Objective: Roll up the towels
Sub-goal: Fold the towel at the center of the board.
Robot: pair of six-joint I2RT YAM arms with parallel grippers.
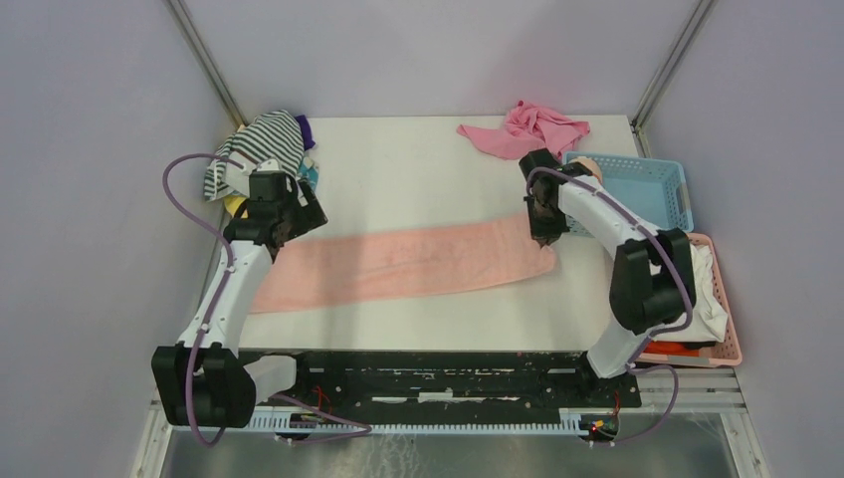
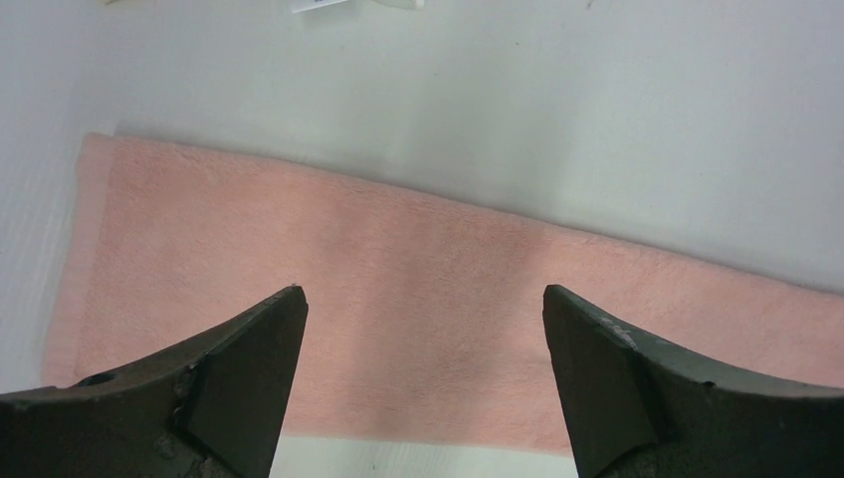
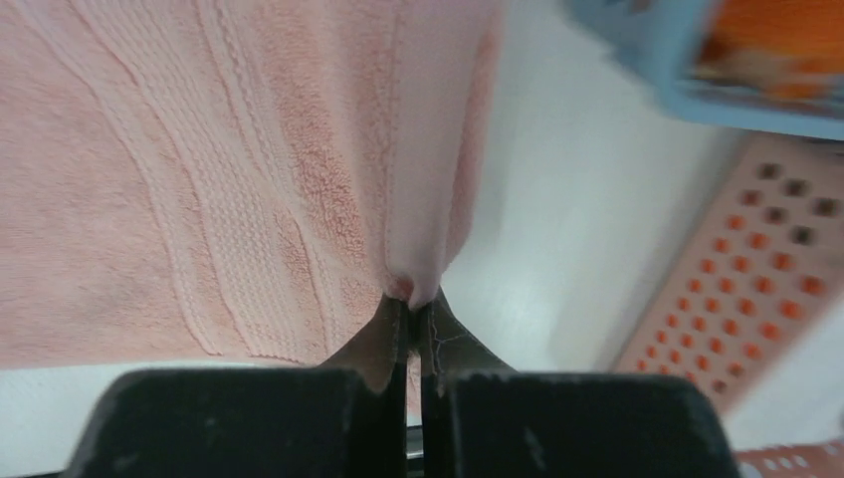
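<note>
While the left gripper [image 2: 423, 299] hangs spread wide above the pale pink towel [image 1: 398, 264] on the counter [image 1: 418, 159], the right gripper [image 3: 413, 304] pinches what looks like its end hem

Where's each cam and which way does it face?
Top external: above and behind the robot, looking down on the table; left arm, right arm, pale pink towel show.
Left wrist: behind the left gripper, facing down at the towel's left end; jaws open.
Right wrist: behind the right gripper, facing the towel's right edge; jaws shut on it.
Shared: towel in all three.
</note>
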